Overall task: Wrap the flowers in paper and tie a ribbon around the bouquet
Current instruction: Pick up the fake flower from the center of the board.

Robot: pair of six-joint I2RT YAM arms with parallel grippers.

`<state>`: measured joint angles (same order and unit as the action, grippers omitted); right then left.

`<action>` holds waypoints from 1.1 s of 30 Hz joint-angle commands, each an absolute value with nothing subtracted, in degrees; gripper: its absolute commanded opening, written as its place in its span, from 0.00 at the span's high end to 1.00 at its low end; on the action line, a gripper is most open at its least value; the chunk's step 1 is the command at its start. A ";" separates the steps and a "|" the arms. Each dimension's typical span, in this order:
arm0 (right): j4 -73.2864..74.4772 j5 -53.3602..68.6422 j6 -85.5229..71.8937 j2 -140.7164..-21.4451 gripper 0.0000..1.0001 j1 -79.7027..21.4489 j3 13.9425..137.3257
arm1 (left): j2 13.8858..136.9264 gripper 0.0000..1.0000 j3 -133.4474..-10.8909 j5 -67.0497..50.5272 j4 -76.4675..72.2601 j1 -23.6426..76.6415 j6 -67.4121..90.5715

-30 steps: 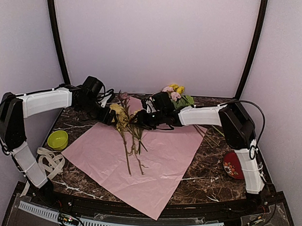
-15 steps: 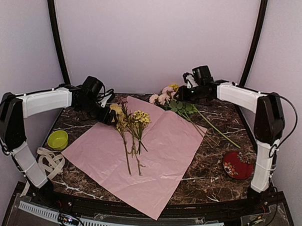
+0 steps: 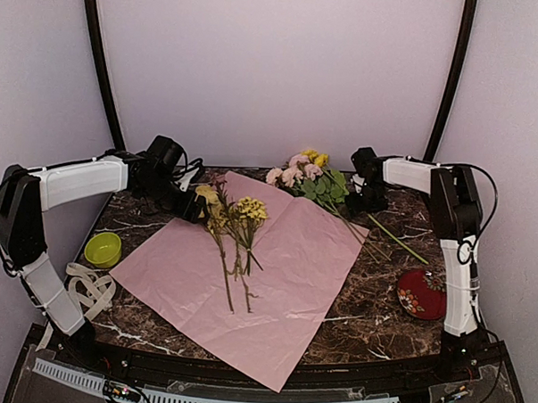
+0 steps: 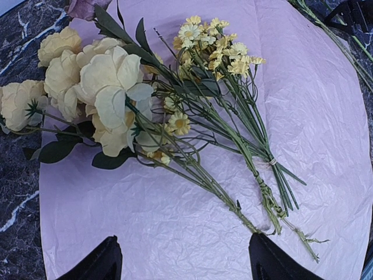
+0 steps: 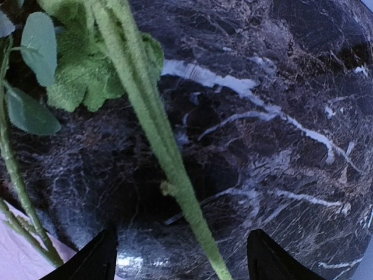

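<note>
My right gripper (image 5: 183, 259) stands wide, straddling a green stem (image 5: 157, 134) on the marble (image 5: 280, 87), with nothing held. I should sink lower and close squarely on the stem, below the leaves, then carry this bunch (image 3: 302, 171) to the paper (image 3: 293, 274) at mid-frame, where yellow flowers (image 3: 231, 219) lie. My left gripper (image 4: 183, 265) hovers wide over them. Half a second ago my right arm was higher, above that bunch.

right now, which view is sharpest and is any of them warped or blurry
Top external: even, soft light, no glare, the paper looks pink. Left wrist: sharp, paper lilac here, blooms crisp. Right wrist: no clear fisheye bulge in the marble table, the near stem fuzzy.
</note>
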<state>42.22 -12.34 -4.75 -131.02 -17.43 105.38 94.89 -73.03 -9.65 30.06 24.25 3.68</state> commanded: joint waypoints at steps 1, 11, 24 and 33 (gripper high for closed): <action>43.69 -16.12 -0.66 -134.24 0.25 -16.01 110.06 | 94.07 0.23 -74.15 -9.80 30.90 23.97 2.99; 42.75 -8.72 1.10 -136.76 0.69 -15.25 109.99 | 94.92 0.23 -74.32 -9.70 30.97 23.91 2.88; 40.19 -17.77 3.49 -129.82 1.00 -15.20 105.64 | 95.18 0.23 -74.33 -10.06 31.15 23.95 2.81; 32.84 -17.56 -2.07 -115.63 1.00 -15.21 99.03 | 95.18 0.22 -74.49 -10.41 31.44 23.96 2.79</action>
<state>39.03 -17.26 1.63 -125.08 -15.57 101.51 95.15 -73.06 -9.67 30.13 24.25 3.62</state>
